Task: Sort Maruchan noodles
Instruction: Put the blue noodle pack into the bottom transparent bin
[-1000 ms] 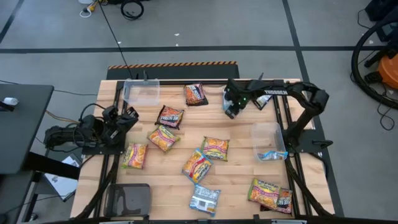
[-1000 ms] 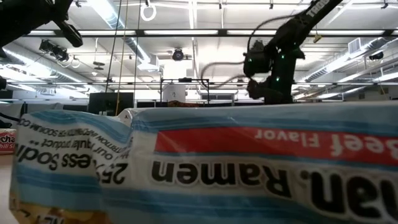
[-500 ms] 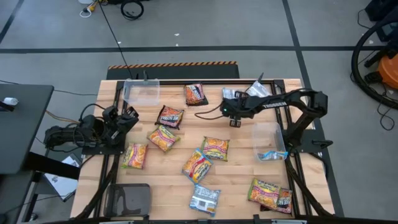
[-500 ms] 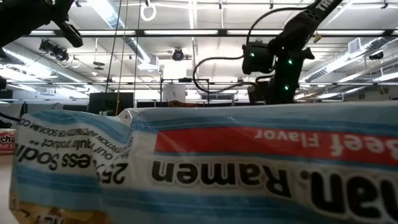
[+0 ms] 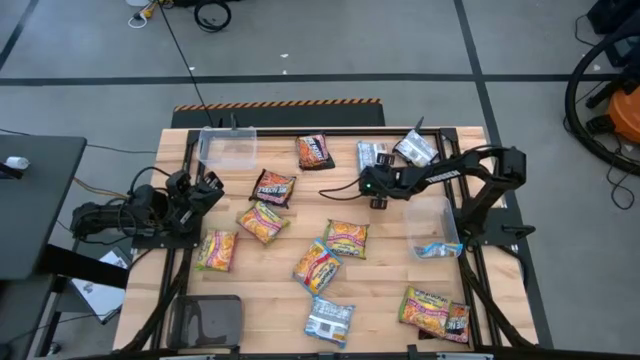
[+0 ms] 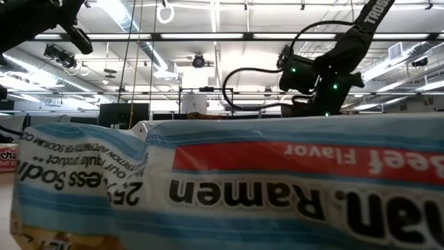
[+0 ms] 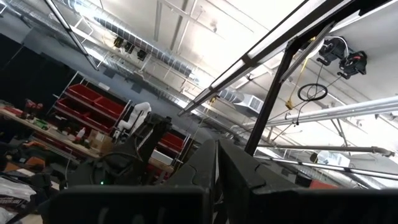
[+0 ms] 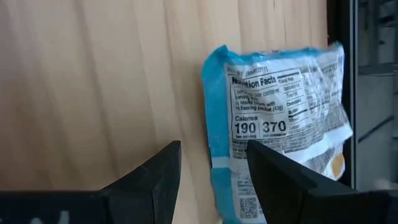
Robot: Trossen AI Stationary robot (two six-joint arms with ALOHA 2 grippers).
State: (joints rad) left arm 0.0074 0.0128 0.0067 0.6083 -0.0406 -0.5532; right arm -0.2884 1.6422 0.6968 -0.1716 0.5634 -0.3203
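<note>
Noodles sorting continues: your right gripper (image 5: 368,186), jaws spread and empty, has swung inward off the blue-silver packet (image 5: 371,155) at its twelve o'clock. Left gripper (image 5: 207,186) sits closed at nine o'clock, idle.

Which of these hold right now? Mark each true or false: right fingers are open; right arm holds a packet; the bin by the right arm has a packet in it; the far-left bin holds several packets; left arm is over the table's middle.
1. Right gripper fingers are open. True.
2. It holds a packet. False: nothing is between its fingers; a blue packet lies on the table past them.
3. The right bin has a packet in it. True.
4. The far-left bin holds several packets. False: it looks empty.
5. Left gripper is over the middle. False: it is at the left edge.
</note>
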